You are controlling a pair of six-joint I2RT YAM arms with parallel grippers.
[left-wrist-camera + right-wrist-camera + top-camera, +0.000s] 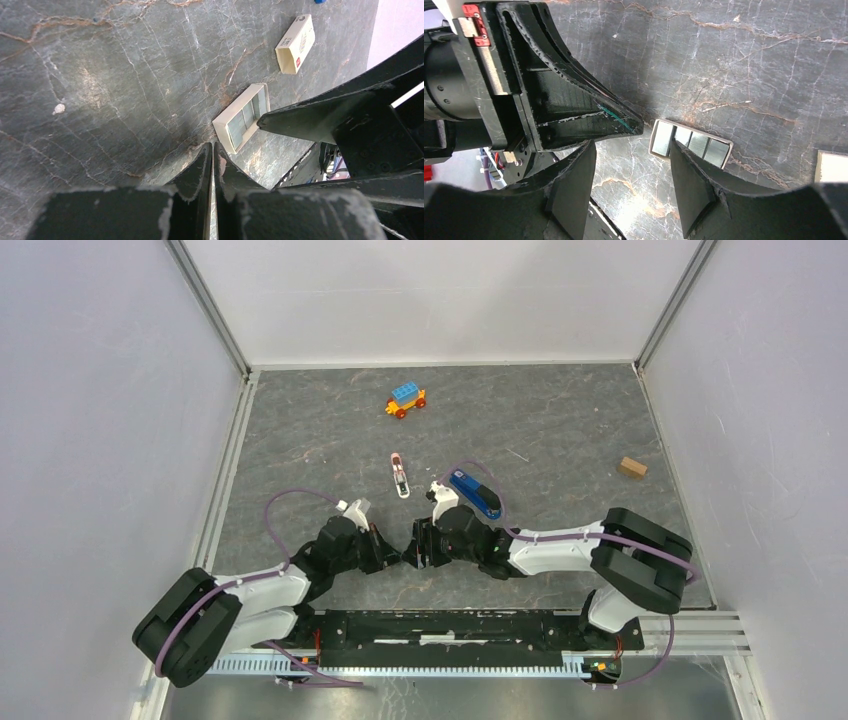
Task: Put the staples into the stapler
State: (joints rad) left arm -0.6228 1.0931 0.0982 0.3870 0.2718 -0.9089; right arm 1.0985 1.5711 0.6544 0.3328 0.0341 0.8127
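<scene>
The dark-blue stapler [475,493] lies on the table just beyond my right arm's wrist, with neither gripper on it. The staples sit in a small open cream tray [242,117] [691,142] on the table. My left gripper [213,150] is shut with nothing in it, its tips just short of the tray. The right gripper [631,150] stands open right beside the tray, one finger [684,165] overlapping the tray's near edge. From above, the two grippers [405,550] meet tip to tip and hide the tray.
The cream box sleeve [296,44] lies beyond the tray. A toy car [405,400] with a blue top stands at the back. A slim white and red object [400,475] lies mid-table. A small wooden block [631,467] rests at the right. White walls enclose the table.
</scene>
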